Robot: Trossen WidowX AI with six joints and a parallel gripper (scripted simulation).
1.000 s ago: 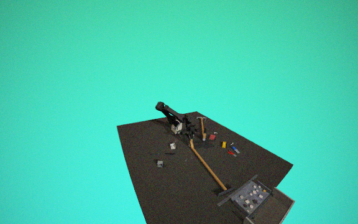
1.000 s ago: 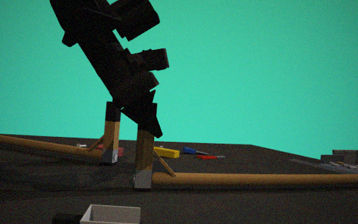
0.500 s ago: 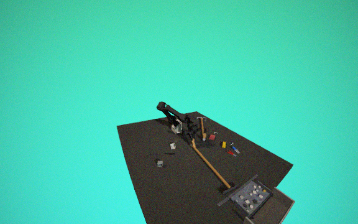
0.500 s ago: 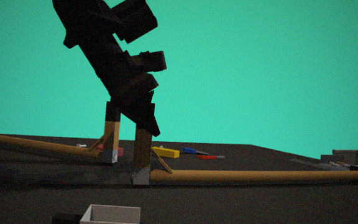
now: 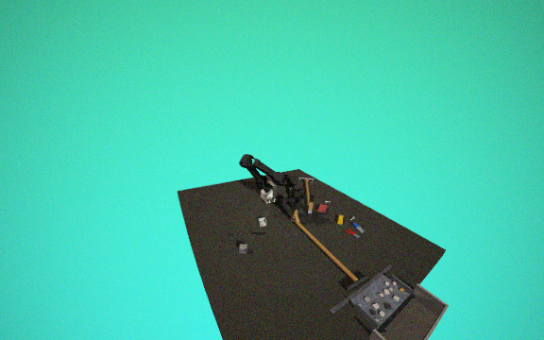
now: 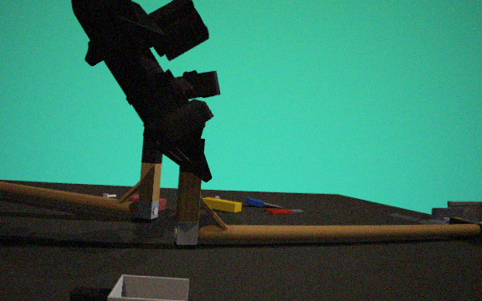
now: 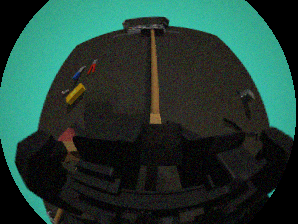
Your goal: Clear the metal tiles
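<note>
The long scraper (image 5: 324,247) (image 6: 329,231) (image 7: 154,75) has a round wooden handle, an upright wooden grip post and a dark blade (image 5: 348,281). My gripper (image 6: 192,169) is shut on the top of that post. The post's metal foot is low over the table; whether it touches is unclear. The blade is at the near side of the steel bench plate (image 5: 372,289), by its long grey crossbar. Several light and dark metal tiles, one of them an orange-yellow tile (image 5: 396,297), are scattered on the plate. The catch box (image 5: 434,297) adjoins the plate's far end; its visible floor shows no tiles.
A second wooden-handled tool (image 5: 307,189) (image 6: 36,194) lies beside the arm, its post near my gripper. Beyond are a red block (image 5: 322,208), a yellow block (image 5: 340,219) (image 6: 224,205) (image 7: 76,93), and blue-handled (image 6: 254,202) and red-handled (image 6: 279,211) tools. A small white box (image 5: 263,221) (image 6: 155,288) sits opposite.
</note>
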